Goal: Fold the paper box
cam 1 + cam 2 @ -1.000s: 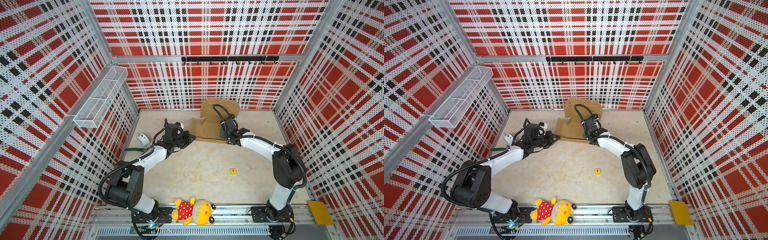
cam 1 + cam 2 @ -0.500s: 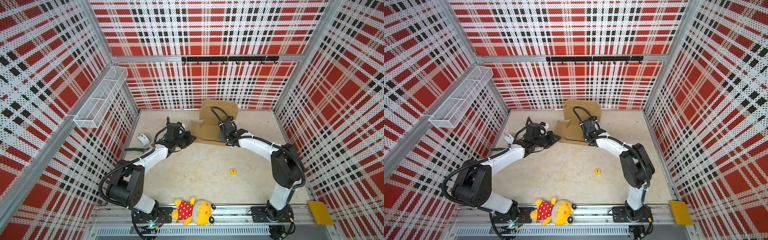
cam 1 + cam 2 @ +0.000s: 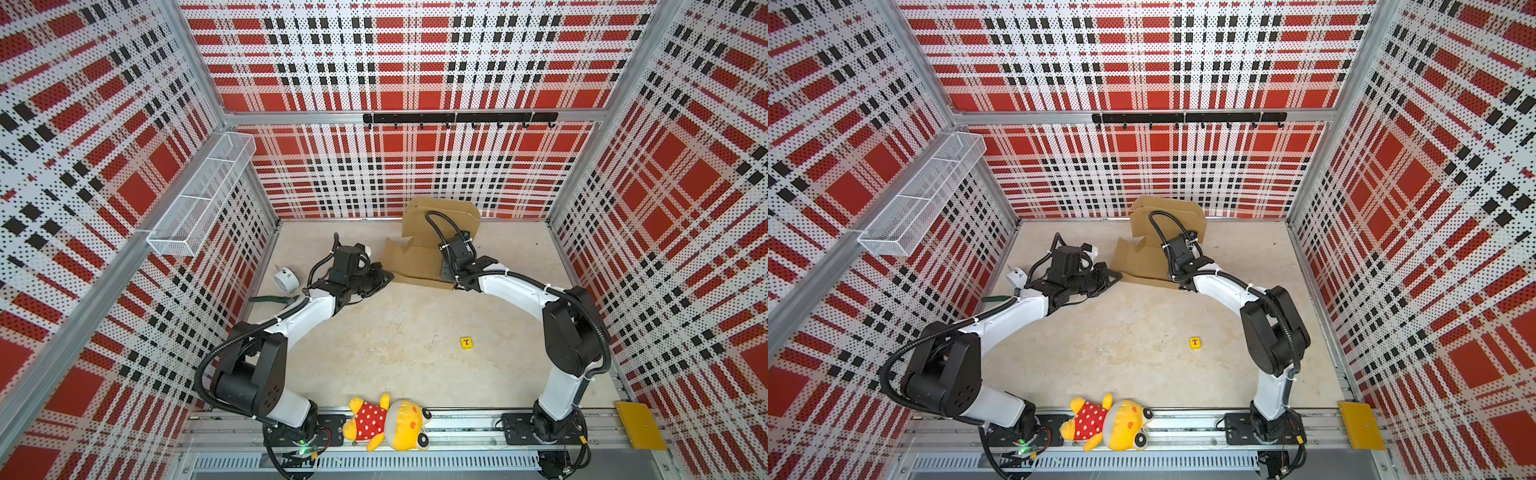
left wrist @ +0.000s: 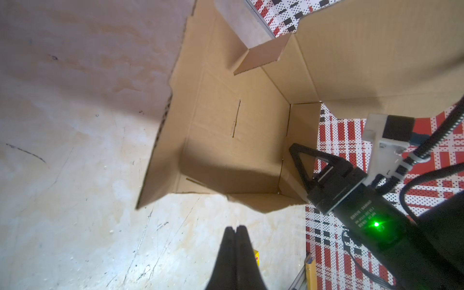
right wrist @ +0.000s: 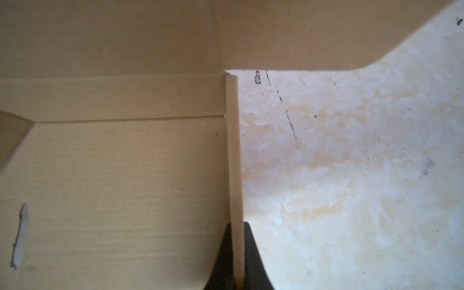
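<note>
at the far middle of the pale tabletop (image 3: 395, 332), near the back wall, sits the plain brown corrugated cardboard paper box (image 3: 415, 262). my right gripper (image 5: 236, 241) is pinched on its right side wall, i judge to hold it upright. my left gripper (image 4: 236, 233), closed and empty, sits just beside the left flap, likely as a pusher. the box opens upward, lid panel standing at the far side. its long axis seems to run left to right.

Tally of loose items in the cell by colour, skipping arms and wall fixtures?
Yellow: 3 (plush toy in red dotted dress, small square tile with red T, flat plate)
Brown: 1 (corrugated cardboard paper box)
White: 1 (round roll)
Dark green: 1 (flat strip)
Total: 6
</note>
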